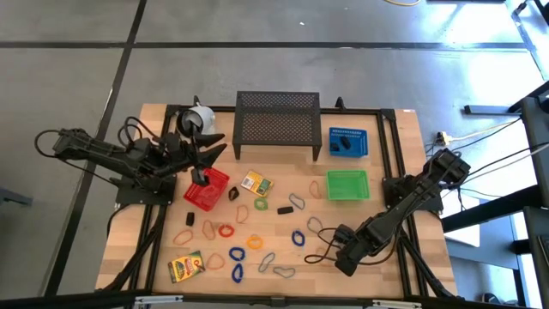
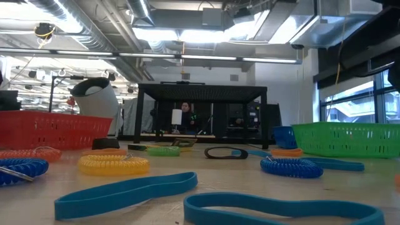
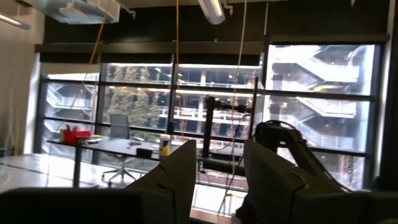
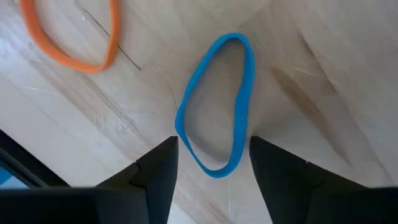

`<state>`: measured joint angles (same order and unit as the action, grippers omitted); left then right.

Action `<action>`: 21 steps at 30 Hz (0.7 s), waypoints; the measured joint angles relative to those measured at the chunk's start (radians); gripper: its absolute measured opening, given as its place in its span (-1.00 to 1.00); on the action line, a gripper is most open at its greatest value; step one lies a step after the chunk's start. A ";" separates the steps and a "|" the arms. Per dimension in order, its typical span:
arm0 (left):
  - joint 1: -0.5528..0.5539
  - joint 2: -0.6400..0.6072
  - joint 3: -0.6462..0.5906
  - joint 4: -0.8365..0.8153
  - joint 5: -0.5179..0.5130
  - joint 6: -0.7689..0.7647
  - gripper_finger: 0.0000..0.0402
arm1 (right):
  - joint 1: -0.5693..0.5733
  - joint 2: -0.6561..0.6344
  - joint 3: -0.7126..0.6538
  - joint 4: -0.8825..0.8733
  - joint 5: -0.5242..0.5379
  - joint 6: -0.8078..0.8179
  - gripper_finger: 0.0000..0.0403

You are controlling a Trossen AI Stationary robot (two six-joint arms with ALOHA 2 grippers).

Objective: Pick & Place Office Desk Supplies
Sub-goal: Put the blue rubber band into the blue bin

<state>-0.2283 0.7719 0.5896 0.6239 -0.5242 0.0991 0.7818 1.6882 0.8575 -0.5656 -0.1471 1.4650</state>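
Observation:
Thin coloured loops, small black blocks (image 1: 285,209) and two yellow-green boxes (image 1: 256,183) (image 1: 186,266) lie scattered flat on the wooden table. My right gripper (image 1: 333,247) (image 4: 213,180) hangs open near the table's near right part, pointing down. Its fingers stand on either side of one end of a blue loop (image 4: 247,81), which lies flat; an orange loop (image 4: 74,59) lies beside it. My left gripper (image 1: 214,148) (image 3: 219,180) is open and level, above the far rim of the red basket (image 1: 207,189), with nothing between its fingers. A small black part of this gripper shows at that rim.
The black mesh shelf (image 1: 277,120) and the white mug (image 1: 197,118) stand at the far edge. The blue basket (image 1: 347,142) and the green basket (image 1: 347,184) sit on the right. In the low view, blue bands (image 2: 125,190) and a yellow coil (image 2: 112,164) lie close by.

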 joint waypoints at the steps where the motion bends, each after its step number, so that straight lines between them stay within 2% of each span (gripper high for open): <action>1: 0.000 0.000 0.000 0.000 0.001 -0.014 -0.37 | 0.000 0.000 0.000 -0.002 0.004 0.001 -0.03; 7: 0.000 0.000 0.000 0.000 0.002 -0.062 -0.37 | 0.001 0.002 -0.002 -0.015 0.016 0.009 -0.32; 14: 0.000 0.000 0.000 0.000 0.002 -0.061 -0.37 | 0.001 0.002 -0.004 -0.023 0.020 0.045 -0.90; 18: 0.000 0.000 0.000 0.000 0.002 -0.061 -0.37 | 0.001 0.001 -0.002 -0.018 0.029 0.042 -0.94; 21: 0.000 0.000 0.000 0.000 0.002 -0.060 -0.37 | 0.004 -0.013 0.011 -0.016 0.086 0.000 -0.97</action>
<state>-0.2283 0.7719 0.5896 0.6243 -0.5223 0.0387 0.7855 1.6755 0.8686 -0.5812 -0.0606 1.4650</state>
